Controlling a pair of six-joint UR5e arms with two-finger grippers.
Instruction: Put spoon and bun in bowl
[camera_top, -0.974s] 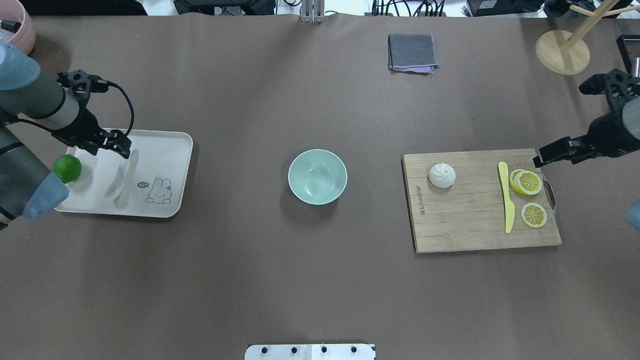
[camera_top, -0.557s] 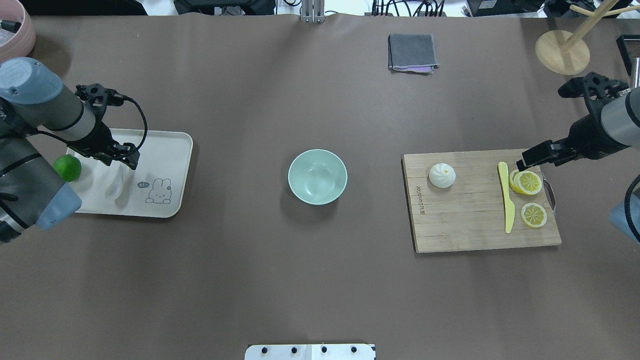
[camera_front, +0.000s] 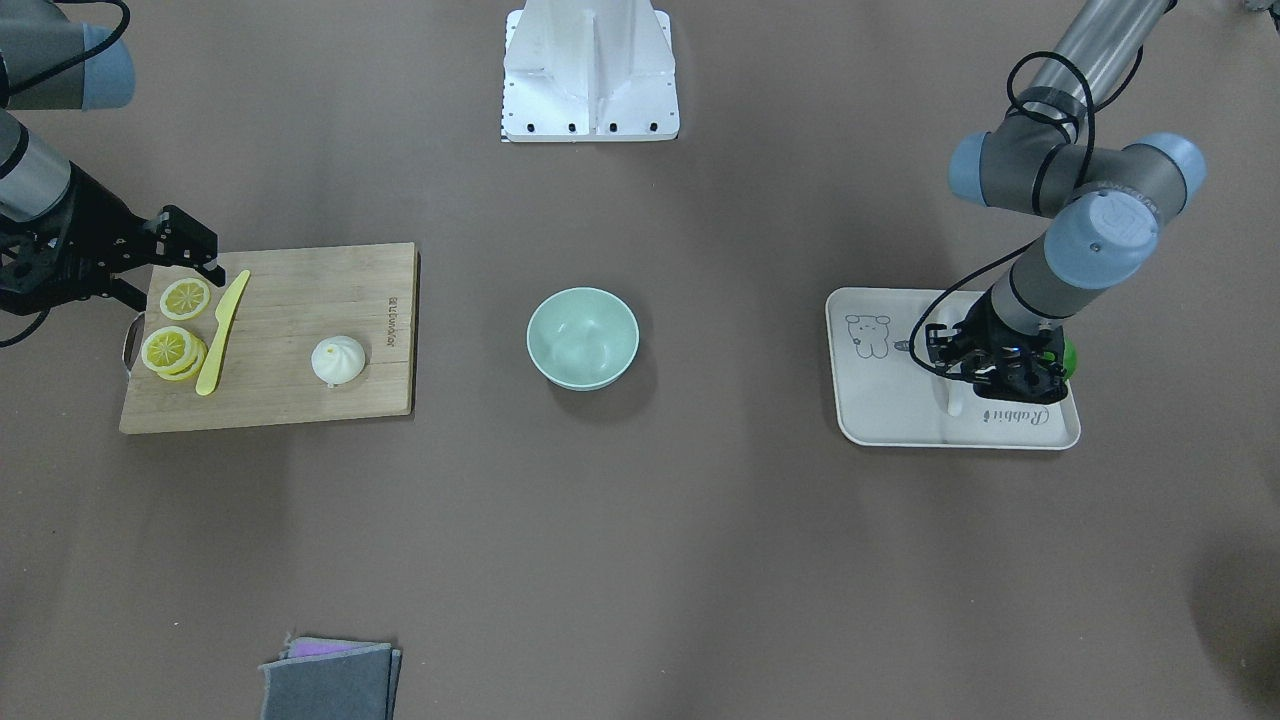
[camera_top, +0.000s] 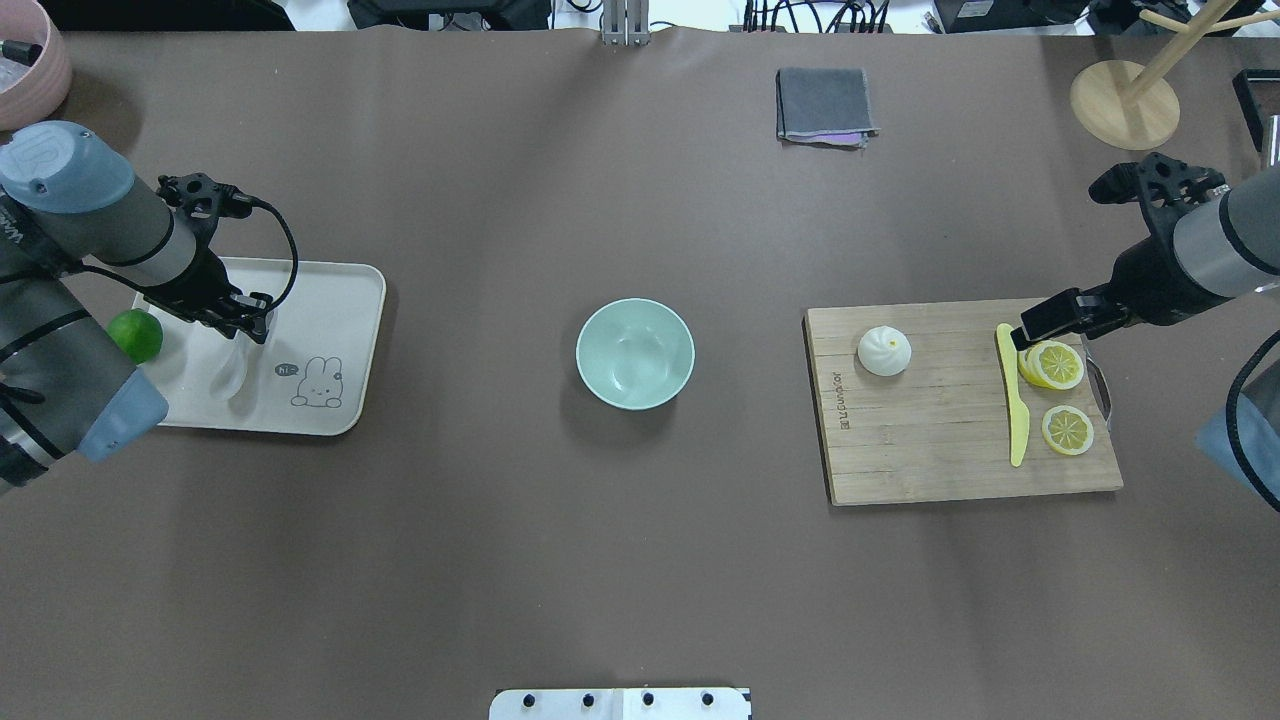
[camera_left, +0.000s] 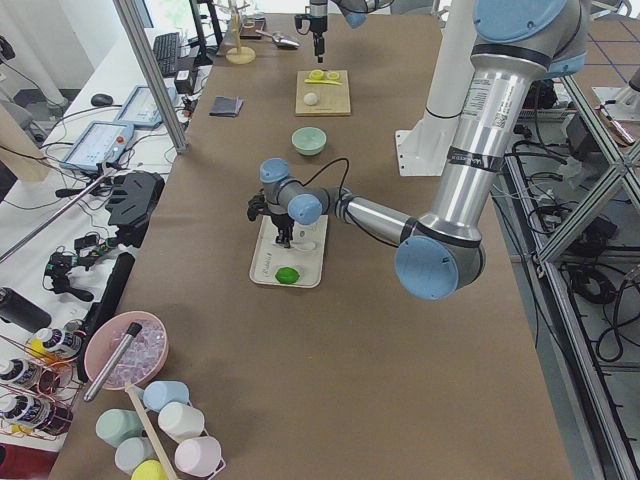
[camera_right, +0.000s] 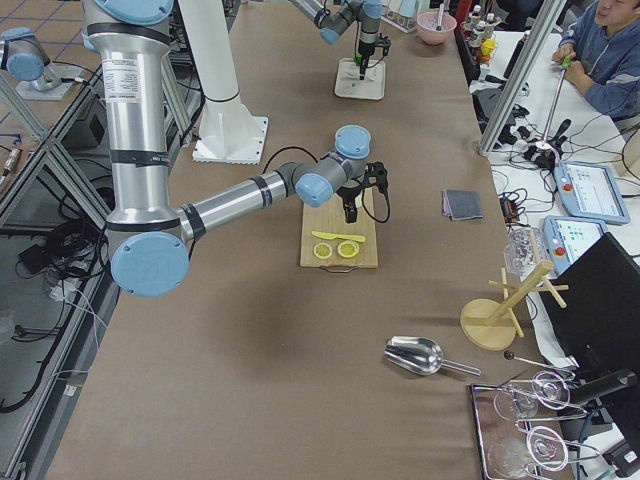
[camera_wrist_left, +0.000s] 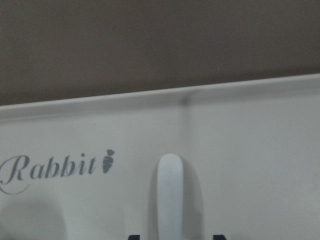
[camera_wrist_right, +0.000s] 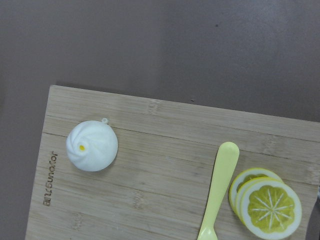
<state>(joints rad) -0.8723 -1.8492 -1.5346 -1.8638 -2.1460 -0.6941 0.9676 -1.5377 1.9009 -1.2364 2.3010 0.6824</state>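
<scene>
On tray (camera_top: 340, 300), left jaws apart astride spoon (camera_top: 228, 377), handle partly hidden; right jaws apart.

The cream tray (camera_wrist_left: 250, 130) bears "Rabbit" in script and "hi" beside a drawn rabbit, while the wooden cutting board (camera_wrist_right: 160, 165) carries "joyoung".

That left arm (camera_front: 1090, 30) is silver-grey tubing with pale blue joint caps (camera_front: 1100, 225), a looping black cable (camera_front: 1010, 85) and a black left gripper (camera_top: 257, 326).
</scene>
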